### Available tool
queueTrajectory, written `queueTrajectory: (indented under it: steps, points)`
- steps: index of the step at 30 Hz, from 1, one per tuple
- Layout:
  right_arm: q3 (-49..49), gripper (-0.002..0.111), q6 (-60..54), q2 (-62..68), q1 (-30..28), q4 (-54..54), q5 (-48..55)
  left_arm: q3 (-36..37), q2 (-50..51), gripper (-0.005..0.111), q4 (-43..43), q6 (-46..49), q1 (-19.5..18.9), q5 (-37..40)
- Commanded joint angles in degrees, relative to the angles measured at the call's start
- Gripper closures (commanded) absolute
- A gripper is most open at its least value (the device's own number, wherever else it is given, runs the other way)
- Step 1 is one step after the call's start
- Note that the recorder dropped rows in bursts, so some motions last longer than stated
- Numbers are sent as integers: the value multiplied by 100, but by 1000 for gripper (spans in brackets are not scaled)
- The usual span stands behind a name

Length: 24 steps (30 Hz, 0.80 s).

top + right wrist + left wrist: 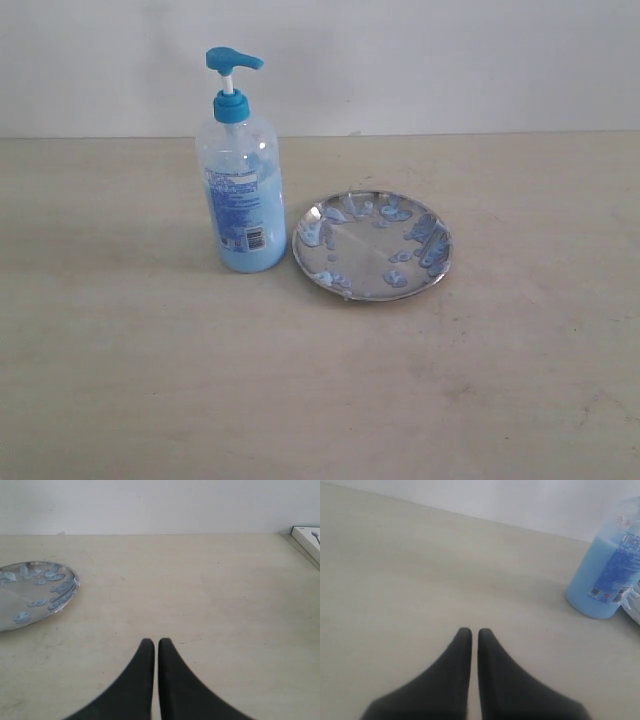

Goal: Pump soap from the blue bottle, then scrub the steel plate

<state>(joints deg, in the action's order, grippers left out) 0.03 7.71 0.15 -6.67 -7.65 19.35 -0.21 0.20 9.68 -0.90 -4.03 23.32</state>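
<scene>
Waiting to pump: nothing gripped yet.
Exterior: one blue bottle [241, 190] upright on the table [150, 380], one steel plate [360, 262] just beside, many soap [430, 240] blobs on it. Left wrist: left tool [475, 632] nearly shut, empty, bottle ahead to one side, well apart. Right wrist: right tool [156, 642] the same, plate ahead, apart. Likely weighty, slick plastic; press the pump top [233, 60], steady the body.
</scene>
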Motion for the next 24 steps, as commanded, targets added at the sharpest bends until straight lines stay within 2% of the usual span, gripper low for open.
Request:
queueTrajectory:
  steps: [1, 5, 24]
  points:
    - [-3, 108, 8, -15, -14, -27, -25, 21, -20, 103, -929, -129, -33, -250]
    - [-3, 108, 8, -15, -14, -27, -25, 21, -20, 103, -968, -642, -33, -188]
    - [-3, 108, 8, -15, -14, -27, -25, 21, -20, 103, -926, -602, -33, -225]
